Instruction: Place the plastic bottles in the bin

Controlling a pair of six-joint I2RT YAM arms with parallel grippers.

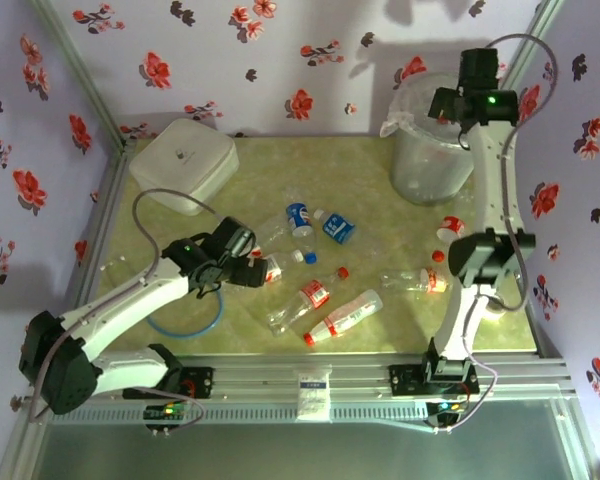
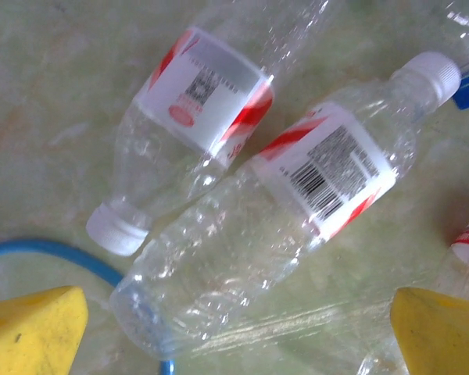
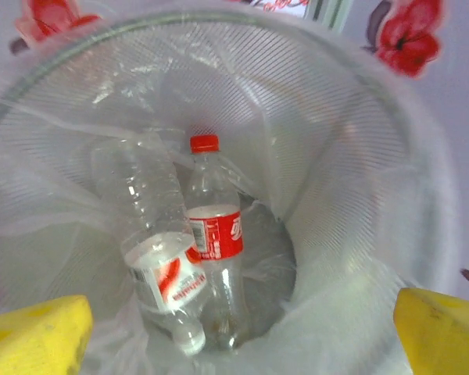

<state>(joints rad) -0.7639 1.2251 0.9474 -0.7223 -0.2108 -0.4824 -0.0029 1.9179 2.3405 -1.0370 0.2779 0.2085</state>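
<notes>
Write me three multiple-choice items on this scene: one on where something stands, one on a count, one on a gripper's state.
1. Where on the table does the bin stand, seen from above?
A) back right
B) front left
C) centre

2. How many bottles lie inside the bin?
A) none
B) two
C) five

3. How are the right gripper's fingers?
A) shut on a bottle
B) open and empty
C) shut on the rim

Answers:
1 A: the top view has it in the far right corner.
2 B: the right wrist view shows one red-capped bottle and one white-capped bottle at the bottom.
3 B: the two yellow fingers sit wide apart above the bin, holding nothing.
</notes>
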